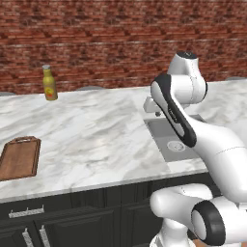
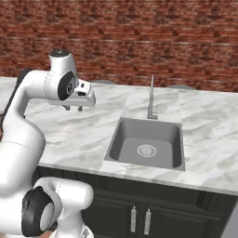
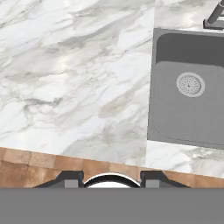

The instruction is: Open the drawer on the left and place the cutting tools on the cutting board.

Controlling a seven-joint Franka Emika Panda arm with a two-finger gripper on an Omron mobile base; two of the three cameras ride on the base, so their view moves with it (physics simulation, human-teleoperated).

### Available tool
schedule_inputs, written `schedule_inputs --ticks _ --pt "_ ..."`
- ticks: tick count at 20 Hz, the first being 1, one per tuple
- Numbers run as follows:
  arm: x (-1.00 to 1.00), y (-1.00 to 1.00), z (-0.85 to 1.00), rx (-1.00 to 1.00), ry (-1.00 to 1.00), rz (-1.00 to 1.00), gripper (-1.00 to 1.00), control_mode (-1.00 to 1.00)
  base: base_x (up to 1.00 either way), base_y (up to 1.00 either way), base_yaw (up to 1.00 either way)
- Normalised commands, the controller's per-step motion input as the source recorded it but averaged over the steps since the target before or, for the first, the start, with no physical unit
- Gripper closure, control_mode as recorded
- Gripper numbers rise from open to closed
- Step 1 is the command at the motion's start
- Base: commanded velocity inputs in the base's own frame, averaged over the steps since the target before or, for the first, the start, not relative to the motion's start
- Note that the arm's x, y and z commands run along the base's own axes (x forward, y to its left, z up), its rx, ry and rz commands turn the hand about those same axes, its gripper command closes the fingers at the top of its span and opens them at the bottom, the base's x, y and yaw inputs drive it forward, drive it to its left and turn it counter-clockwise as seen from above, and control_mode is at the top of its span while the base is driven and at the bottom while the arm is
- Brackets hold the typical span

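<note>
The gripper (image 2: pixel 74 108) is hanging above the marble desk (image 1: pixel 96 140), pointing downward, with its short fingers sitting a little apart and nothing between them; in the hand view its two dark tips (image 3: pixel 70 178) are standing well separated at the bottom edge, so it is open and empty. Directly beneath it the bare desk surface is spreading out. Just to the gripper's right, the grey sink (image 2: pixel 146 144) is lying sunk into the desk, with a round drain (image 3: pixel 190 84) in its floor and a slim faucet (image 2: pixel 151 100) rising at its back edge. Below and well to the gripper's left, the drawer (image 1: pixel 29 211) is sitting shut in the dark cabinet front, its short silver bar handle (image 1: pixel 26 211) running level. Well to the left on the desk, the cutting board (image 1: pixel 19 157) is lying flat near the front edge. Farther back on that side, a yellow bottle (image 1: pixel 49 83) is standing upright near the brick wall (image 1: pixel 96 43).
</note>
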Motion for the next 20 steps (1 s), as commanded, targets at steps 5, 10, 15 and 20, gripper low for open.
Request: schedule_inputs --ticks 5,10,15,20 --pt "-0.32 0.26 0.00 -0.07 -0.10 0.04 -1.00 -1.00 0.00 0.00 0.00" --pt "-0.53 0.80 -0.14 -0.23 -0.04 0.17 -1.00 -1.00 0.00 0.00 0.00" --pt "-0.51 0.93 -0.24 -0.25 -0.01 0.17 -1.00 -1.00 0.00 0.00 0.00" --pt "-0.42 0.89 -0.32 -0.26 0.00 0.17 -1.00 -1.00 0.00 0.00 0.00"
